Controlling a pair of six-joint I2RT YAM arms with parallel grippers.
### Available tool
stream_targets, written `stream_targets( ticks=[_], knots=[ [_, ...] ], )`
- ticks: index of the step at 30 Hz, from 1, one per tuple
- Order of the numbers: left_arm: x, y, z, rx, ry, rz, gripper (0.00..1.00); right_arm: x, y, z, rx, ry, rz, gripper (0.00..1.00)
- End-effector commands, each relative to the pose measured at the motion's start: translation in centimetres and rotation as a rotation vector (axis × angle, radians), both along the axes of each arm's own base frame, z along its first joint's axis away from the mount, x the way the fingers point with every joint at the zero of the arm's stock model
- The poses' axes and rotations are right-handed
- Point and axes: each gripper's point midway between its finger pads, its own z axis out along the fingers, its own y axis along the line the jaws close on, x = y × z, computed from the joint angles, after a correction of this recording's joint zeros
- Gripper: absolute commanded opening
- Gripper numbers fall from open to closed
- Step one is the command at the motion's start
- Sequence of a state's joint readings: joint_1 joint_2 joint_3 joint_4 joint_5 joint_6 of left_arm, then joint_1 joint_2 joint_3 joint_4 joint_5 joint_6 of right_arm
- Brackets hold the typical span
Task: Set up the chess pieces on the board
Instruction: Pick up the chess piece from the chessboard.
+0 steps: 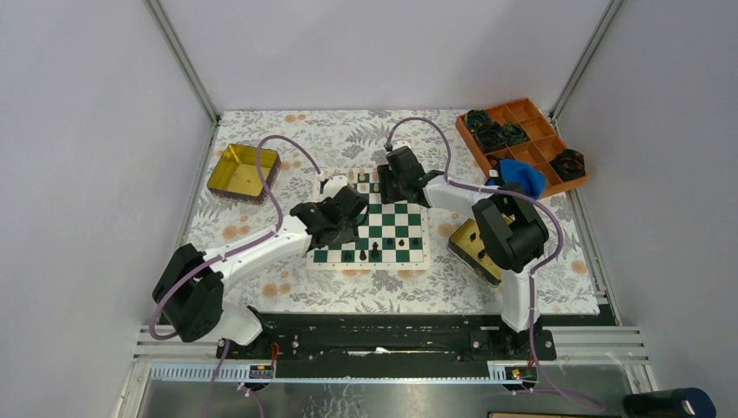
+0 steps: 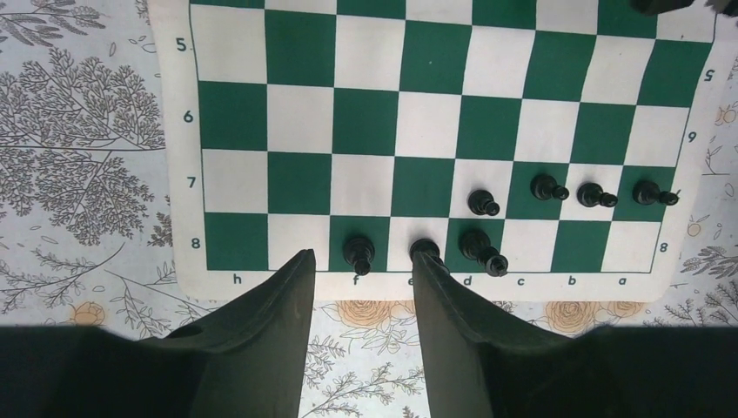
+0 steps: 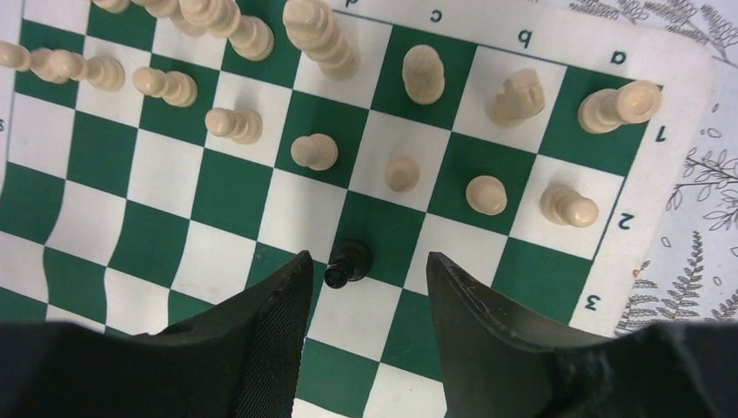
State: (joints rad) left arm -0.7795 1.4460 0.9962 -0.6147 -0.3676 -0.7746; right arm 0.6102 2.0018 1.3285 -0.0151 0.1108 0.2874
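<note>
At the near edge of the table, the two arms are seen bolted side by side on a metal rail, and both are stretched out over the board (image 1: 392, 222), which lies flat in the middle of a floral cloth. The left gripper (image 2: 361, 261) is held over the board's left part with its fingers (image 2: 287, 296) spread and nothing pinched between them. In the left wrist view seven black chess pieces (image 2: 480, 202) are counted on the rows marked 7 and 8: three in row 8 and four in row 7. One of the row 8 pieces stands right at a fingertip, though contact cannot be told. Further off, the right gripper (image 3: 367, 259) is held over the board's far edge, its fingers likewise spread and grasping nothing. A lone black piece (image 3: 348, 261) is seen between them on a green square in row 3, apart from both fingers. Beyond it the cream chess pieces (image 3: 402, 172) are ranged on rows 1 and 2. A gold tin (image 1: 242, 170) is placed at the far left of the cloth, and a second gold tin (image 1: 470, 248) lies partly hidden under the right arm. In the far right corner an orange tray (image 1: 533, 117) with black rings (image 1: 489, 135) is set.
</note>
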Motion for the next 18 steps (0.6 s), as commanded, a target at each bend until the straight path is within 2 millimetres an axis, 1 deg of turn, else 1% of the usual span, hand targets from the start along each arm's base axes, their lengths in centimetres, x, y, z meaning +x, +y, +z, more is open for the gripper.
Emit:
stream_targets(
  ticks=[1, 4, 8, 18],
  knots=[
    [0.1, 0.7, 1.2, 0.01, -0.047, 0.026, 0.53, 0.5, 1.4, 1.0, -0.002, -0.023, 0.029, 0.57],
    [0.0, 1.0, 1.2, 0.013, -0.051, 0.029, 0.53, 0.4, 1.5, 0.7, -0.008, -0.018, 0.031, 0.57],
    [-0.3, 1.3, 1.0, 0.017, -0.048, 0.033, 0.53, 0.3, 1.7, 0.3, -0.017, -0.011, 0.039, 0.53],
    [-0.8, 2.0, 0.4, 0.019, -0.046, 0.043, 0.55, 0.3, 2.4, -0.4, -0.06, -0.011, 0.061, 0.34]
  ],
)
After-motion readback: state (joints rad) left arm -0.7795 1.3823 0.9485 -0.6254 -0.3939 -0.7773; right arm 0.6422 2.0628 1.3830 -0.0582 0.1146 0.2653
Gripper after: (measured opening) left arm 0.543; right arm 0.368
